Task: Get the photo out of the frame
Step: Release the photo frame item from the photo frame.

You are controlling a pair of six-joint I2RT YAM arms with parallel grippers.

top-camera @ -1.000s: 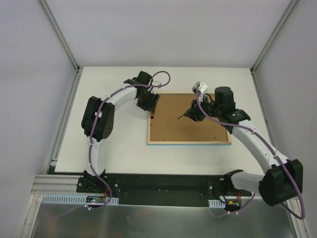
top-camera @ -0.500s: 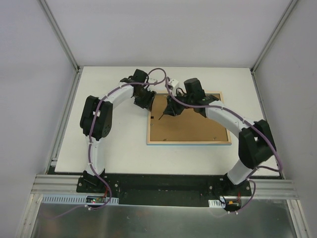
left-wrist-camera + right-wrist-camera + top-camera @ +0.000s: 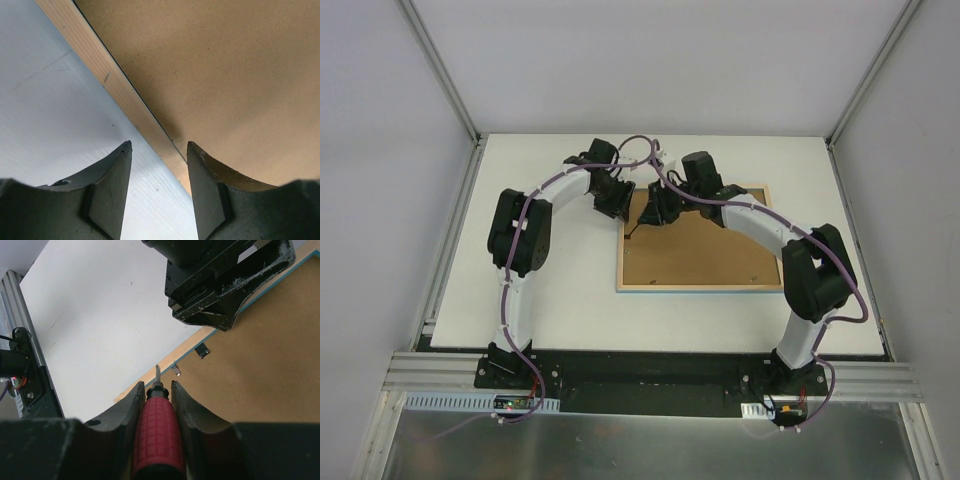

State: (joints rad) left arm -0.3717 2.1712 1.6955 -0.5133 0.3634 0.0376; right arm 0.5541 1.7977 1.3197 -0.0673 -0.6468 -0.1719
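Note:
The frame (image 3: 710, 255) lies face down on the white table, its brown back panel (image 3: 225, 75) up and rimmed in pale wood (image 3: 115, 85). The photo is hidden beneath that panel. My left gripper (image 3: 617, 205) sits at the frame's far left corner. Seen from the left wrist, this gripper (image 3: 160, 150) is open, one finger over the table and the other over the panel, holding nothing. My right gripper (image 3: 655, 212) is shut on a red-handled screwdriver (image 3: 156, 435). Its blade tip (image 3: 157, 372) points at the left rim beside a small metal tab (image 3: 176, 370).
A second metal tab (image 3: 202, 351) sits further along the same rim, close under the left wrist's black housing (image 3: 220, 280). Both wrists crowd the frame's far left corner. White table (image 3: 550, 290) surrounds the frame, and grey walls enclose the table.
My right arm has swung left across the back panel with the screwdriver, from the right middle to the far left corner. The left arm has barely moved.

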